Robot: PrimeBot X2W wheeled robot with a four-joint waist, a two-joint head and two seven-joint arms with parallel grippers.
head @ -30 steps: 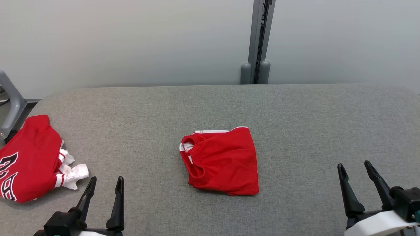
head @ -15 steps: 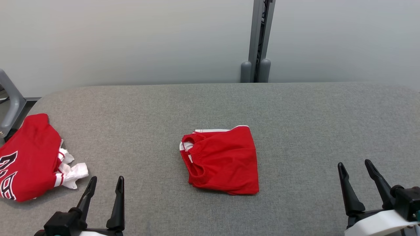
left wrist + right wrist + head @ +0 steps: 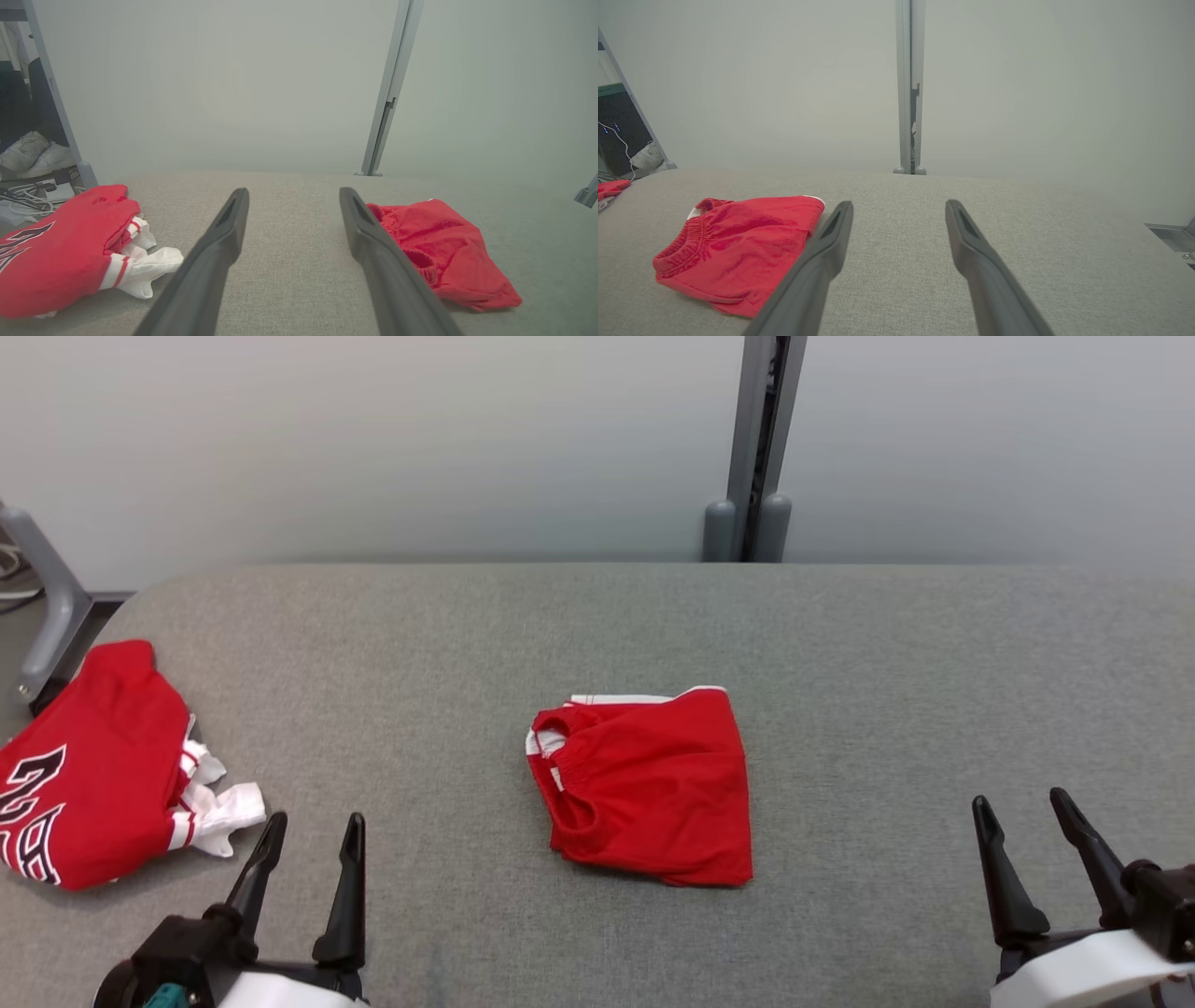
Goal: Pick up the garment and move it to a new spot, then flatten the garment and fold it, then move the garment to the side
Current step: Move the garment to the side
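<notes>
A red garment point(image 3: 653, 784), folded into a compact square with white trim and an elastic waistband facing left, lies flat in the middle of the grey padded table point(image 3: 896, 653). It appears to the right of the fingers in the left wrist view point(image 3: 444, 247) and to the left of them in the right wrist view point(image 3: 742, 242). My left gripper point(image 3: 316, 821) hovers open near the front left, nothing between its fingers point(image 3: 293, 192). Over the front right, my right gripper point(image 3: 1018, 800) is likewise open and empty point(image 3: 899, 204). Neither touches the garment.
A second red garment point(image 3: 89, 775) with black lettering and white cloth bunched at its side lies at the table's left end point(image 3: 56, 256). A grey post point(image 3: 756, 448) stands behind the table, a grey frame leg point(image 3: 47, 607) at far left. Shoes point(image 3: 32, 149) and cables sit on the floor.
The whole head view has shifted a little, so the camera moved. Both garments lie as before, and both grippers remain open.
</notes>
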